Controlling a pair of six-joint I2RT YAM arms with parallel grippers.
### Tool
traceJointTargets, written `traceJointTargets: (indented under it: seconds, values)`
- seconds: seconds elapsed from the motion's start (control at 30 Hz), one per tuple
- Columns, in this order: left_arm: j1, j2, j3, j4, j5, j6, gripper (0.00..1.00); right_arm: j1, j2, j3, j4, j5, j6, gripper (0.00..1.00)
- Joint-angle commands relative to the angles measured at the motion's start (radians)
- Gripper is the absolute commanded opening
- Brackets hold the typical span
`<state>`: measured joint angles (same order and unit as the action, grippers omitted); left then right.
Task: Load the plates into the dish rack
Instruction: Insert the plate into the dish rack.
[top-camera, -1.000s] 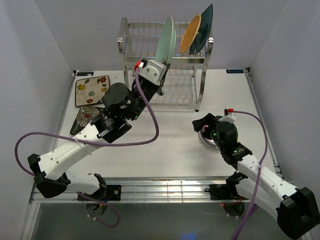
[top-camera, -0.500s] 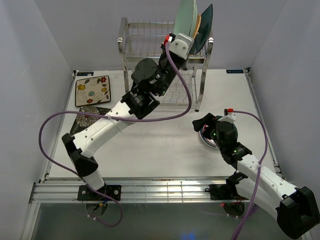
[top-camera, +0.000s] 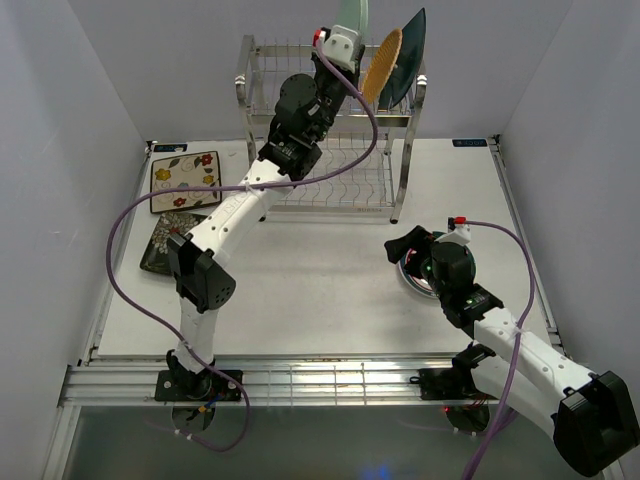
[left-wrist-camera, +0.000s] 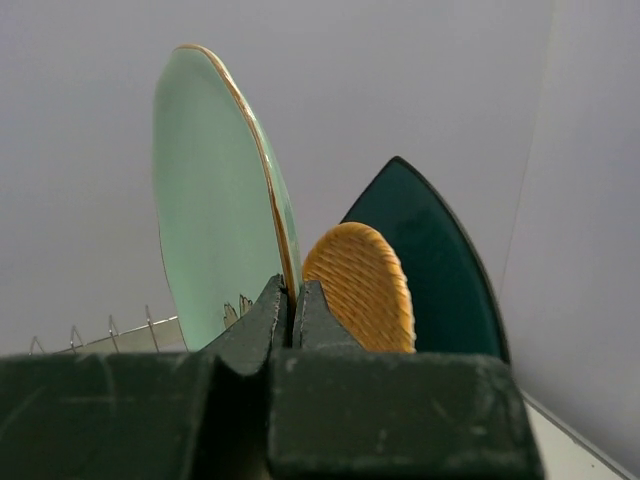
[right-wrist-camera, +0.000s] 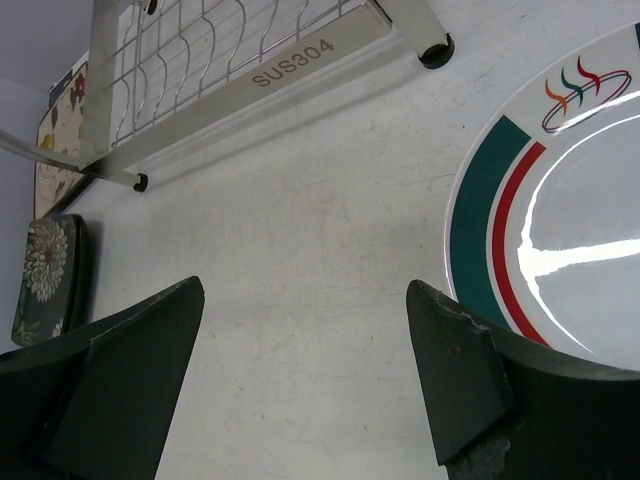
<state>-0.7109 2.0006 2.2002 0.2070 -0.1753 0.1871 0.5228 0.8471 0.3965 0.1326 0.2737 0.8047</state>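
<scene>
My left gripper (top-camera: 343, 38) (left-wrist-camera: 290, 292) is shut on the rim of the pale green plate (top-camera: 351, 12) (left-wrist-camera: 215, 210), holding it on edge above the top tier of the dish rack (top-camera: 300, 120). Just to its right, the woven orange plate (top-camera: 381, 66) (left-wrist-camera: 365, 285) and the teal plate (top-camera: 406, 52) (left-wrist-camera: 445, 260) stand upright in the top tier. My right gripper (top-camera: 405, 248) (right-wrist-camera: 305, 300) is open low over the table, beside the white plate with a teal and red striped rim (top-camera: 418, 284) (right-wrist-camera: 560, 250).
A cream floral rectangular plate (top-camera: 185, 181) and a dark floral plate (top-camera: 165, 240) (right-wrist-camera: 45, 270) lie at the table's left. The rack's lower shelf and foot (right-wrist-camera: 250, 70) are ahead of the right gripper. Grey walls close in three sides.
The left arm has stretched forward and carried the green plate further back over the rack. The right arm has not moved.
</scene>
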Motion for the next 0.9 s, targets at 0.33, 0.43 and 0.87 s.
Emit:
traceJointTargets:
  seconds: [0.33,0.43,0.87]
  values:
    - [0.117,0.041,0.168,0.152,0.238,-0.304,0.0,-0.003,0.027,0.044,0.059,-0.013,-0.001,0.87]
    - [0.125,0.043,0.167,0.164,0.243,-0.328,0.0,-0.003,0.026,0.044,0.061,-0.011,0.001,0.87]
    - [0.136,0.035,0.13,0.157,0.211,-0.39,0.0,-0.003,0.015,0.039,0.059,-0.013,0.001,0.87]
